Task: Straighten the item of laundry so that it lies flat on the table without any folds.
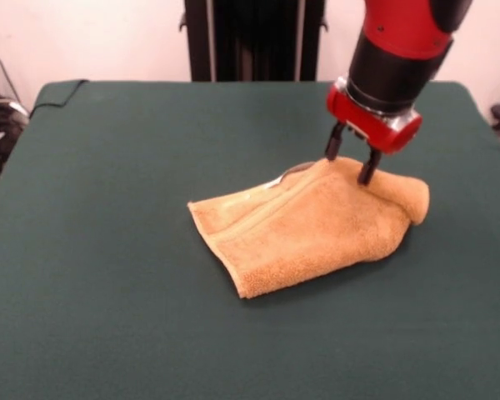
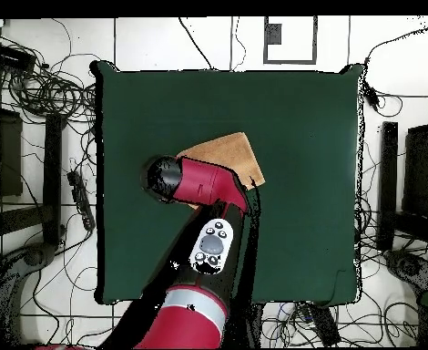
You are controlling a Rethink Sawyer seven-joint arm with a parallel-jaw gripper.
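Note:
The orange-tan towel lies folded over on itself right of the middle of the dark green table. Its right end is curled into a roll, and a woven band runs along its left part. A small pale label shows at its far edge. My gripper reaches down onto the towel's far right edge. Its two black fingers are spread apart, with their tips at the cloth and a ridge of towel between them. In the overhead view the red arm covers the gripper and part of the towel.
The robot's black pedestal stands behind the table's far edge. Cables and black stands lie on the floor around the table. Bare green cloth surrounds the towel on all sides.

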